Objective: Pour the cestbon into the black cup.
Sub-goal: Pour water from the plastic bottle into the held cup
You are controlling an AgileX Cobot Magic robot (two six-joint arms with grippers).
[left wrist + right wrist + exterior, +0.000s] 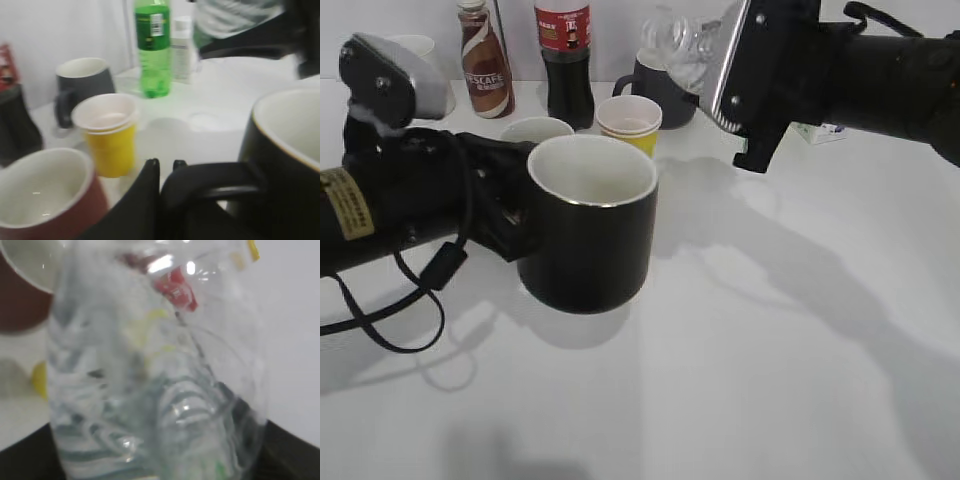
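The black cup is a large glossy mug, white inside, in the middle of the exterior view; it also shows at the right of the left wrist view. My left gripper is shut on its black loop handle. My right gripper holds the cestbon, a clear plastic bottle, tilted in the air behind and right of the black cup. The bottle fills the right wrist view; the fingers there show at the bottom on either side of it.
At the back stand a reddish-brown mug, stacked yellow paper cups, a dark grey mug, a cola bottle, a Nescafe bottle and a green soda bottle.
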